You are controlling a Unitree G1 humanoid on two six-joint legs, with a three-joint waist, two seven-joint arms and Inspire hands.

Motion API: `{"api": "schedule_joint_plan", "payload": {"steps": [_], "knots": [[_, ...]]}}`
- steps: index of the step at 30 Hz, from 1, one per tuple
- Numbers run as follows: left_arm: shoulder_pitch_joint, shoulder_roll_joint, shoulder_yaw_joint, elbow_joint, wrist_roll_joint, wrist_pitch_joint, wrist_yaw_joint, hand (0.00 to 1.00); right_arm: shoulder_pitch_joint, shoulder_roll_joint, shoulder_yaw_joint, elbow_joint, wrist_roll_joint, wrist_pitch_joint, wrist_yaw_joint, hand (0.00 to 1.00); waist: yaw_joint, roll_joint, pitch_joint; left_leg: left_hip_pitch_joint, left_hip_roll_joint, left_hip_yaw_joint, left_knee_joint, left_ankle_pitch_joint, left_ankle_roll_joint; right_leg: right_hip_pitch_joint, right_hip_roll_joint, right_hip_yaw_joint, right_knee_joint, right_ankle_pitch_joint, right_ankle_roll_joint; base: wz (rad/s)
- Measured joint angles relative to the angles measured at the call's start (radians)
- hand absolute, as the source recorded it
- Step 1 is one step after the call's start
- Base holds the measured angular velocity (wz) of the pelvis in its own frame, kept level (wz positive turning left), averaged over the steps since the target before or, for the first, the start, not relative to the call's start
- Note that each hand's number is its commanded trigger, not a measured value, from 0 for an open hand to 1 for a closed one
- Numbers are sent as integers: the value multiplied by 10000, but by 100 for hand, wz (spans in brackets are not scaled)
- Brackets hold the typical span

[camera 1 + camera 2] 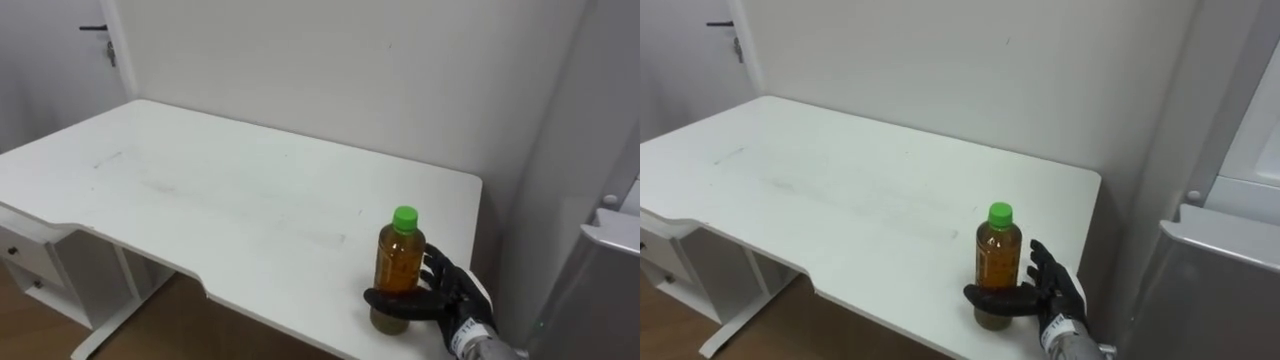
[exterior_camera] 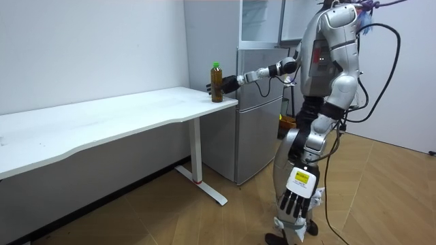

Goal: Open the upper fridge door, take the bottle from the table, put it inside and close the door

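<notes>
At the near right corner of the table [image 1: 220, 190], the bottle [image 1: 400, 255] is kept upright and is met low by the open right hand [image 1: 458, 298], its thumb curled across the front, apparently so that it can be lifted without tipping. Farther off, the fridge [image 2: 259, 116] is set just beside the table, and the left hand [image 2: 294, 202] is hung slack at the robot's side.

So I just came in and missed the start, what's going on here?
The robot stands by the fridge, reaching its right hand out to a green-capped bottle of amber drink standing upright near the corner of the white table. Thumb and fingers are still open at its lower part, but it is not yet lifted. The left hand hangs open at its side.
</notes>
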Motion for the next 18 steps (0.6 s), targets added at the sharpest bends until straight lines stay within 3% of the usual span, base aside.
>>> {"api": "schedule_joint_plan", "payload": {"steps": [8,18], "knots": [[-3,43,1,-28,0,-119,-151,0,-6,-1,102,0,-438,-17,-273,0,62,-58,-10,11,2,15,-13,1,0,-5,-7,29,1,0,0,0],[61,57,2,-159,3,-145,-224,0,-29,-46,208,15,-431,-25,-395,0,521,-125,55,-21,9,-52,-2,2,3,16,-21,-14,3,0,0,2]]}}
